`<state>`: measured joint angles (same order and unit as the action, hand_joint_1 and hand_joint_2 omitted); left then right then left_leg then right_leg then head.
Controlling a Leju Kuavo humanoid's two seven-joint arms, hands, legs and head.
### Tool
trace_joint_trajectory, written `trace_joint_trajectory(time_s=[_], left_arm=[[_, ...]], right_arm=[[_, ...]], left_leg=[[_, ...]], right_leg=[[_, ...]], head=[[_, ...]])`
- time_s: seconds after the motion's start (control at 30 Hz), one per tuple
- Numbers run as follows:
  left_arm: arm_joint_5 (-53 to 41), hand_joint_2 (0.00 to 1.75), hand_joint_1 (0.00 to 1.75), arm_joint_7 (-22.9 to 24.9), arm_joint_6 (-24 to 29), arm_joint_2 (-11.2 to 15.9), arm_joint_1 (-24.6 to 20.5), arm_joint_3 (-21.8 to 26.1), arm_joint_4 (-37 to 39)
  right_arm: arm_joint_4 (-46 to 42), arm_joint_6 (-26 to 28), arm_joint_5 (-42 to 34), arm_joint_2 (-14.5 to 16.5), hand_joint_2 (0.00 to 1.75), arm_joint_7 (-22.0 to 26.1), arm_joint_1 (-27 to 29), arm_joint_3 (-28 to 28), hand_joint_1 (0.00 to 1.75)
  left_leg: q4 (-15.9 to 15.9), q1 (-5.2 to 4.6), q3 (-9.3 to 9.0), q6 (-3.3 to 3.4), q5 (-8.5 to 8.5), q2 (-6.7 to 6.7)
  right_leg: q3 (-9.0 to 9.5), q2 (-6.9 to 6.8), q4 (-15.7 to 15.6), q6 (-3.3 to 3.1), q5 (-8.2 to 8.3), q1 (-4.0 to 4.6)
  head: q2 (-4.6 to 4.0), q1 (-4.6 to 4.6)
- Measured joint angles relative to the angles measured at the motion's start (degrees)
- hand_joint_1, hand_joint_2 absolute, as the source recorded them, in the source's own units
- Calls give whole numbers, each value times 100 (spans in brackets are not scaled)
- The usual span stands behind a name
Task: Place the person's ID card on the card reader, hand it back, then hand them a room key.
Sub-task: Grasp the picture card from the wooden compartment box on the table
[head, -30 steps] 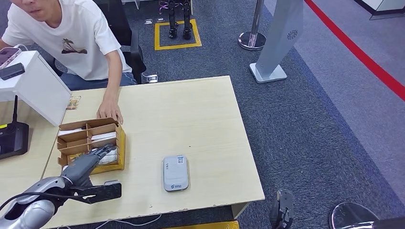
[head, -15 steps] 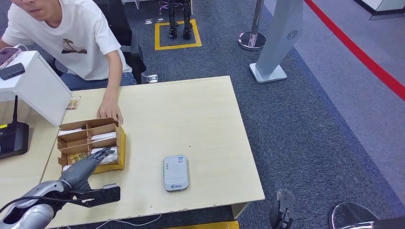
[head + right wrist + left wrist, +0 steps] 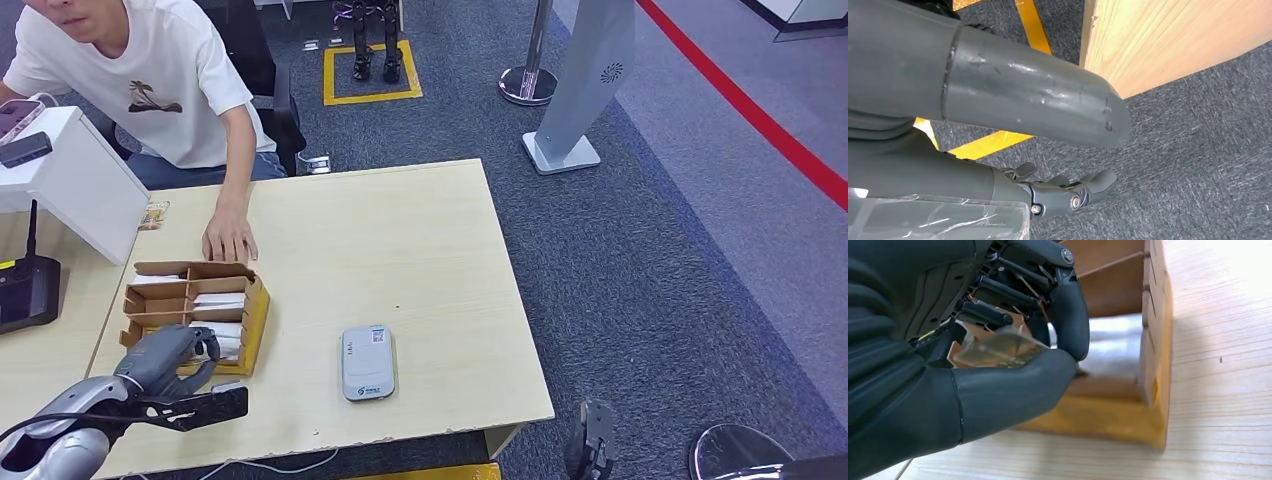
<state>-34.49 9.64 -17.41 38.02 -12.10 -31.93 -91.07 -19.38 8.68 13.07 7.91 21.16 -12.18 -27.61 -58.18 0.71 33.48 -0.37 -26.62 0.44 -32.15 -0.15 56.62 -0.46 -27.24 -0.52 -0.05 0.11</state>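
My left hand [image 3: 165,358] is curled into the near compartment of the cardboard card box [image 3: 255,310]. In the left wrist view its thumb [image 3: 1013,385] and fingers [image 3: 1068,310] pinch a yellowish room key card [image 3: 998,347] just above the box [image 3: 1153,365]. White cards lie in the other compartments. The grey card reader [image 3: 367,362] lies flat on the table [image 3: 400,240], right of the box, with nothing on it. The person's hand [image 3: 228,240] rests on the table just beyond the box. My right hand [image 3: 592,440] hangs below the table's front right corner, its fingers [image 3: 1063,192] apart and holding nothing.
A white box [image 3: 70,190] and a black device [image 3: 25,290] stand at the far left. A small printed card [image 3: 153,214] lies by the white box. The person sits behind the table's left half. A stanchion base [image 3: 530,82] and a grey stand [image 3: 570,150] are on the carpet beyond.
My left hand's fingers have curled from outstretched over the box to closed on a card. The box has shifted a little toward me. The person's hand stays in place.
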Motion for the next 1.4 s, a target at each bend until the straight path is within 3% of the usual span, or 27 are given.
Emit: trace_joint_trajectory(time_s=[1.4], left_arm=[[-306,175,175,-182,213,-368,175,387,-96]], right_arm=[[3,-111,70,0,0,111,99,0,0]], left_leg=[[0,0,0,0,0,0]], right_leg=[[0,0,0,0,0,0]], head=[[1,0]])
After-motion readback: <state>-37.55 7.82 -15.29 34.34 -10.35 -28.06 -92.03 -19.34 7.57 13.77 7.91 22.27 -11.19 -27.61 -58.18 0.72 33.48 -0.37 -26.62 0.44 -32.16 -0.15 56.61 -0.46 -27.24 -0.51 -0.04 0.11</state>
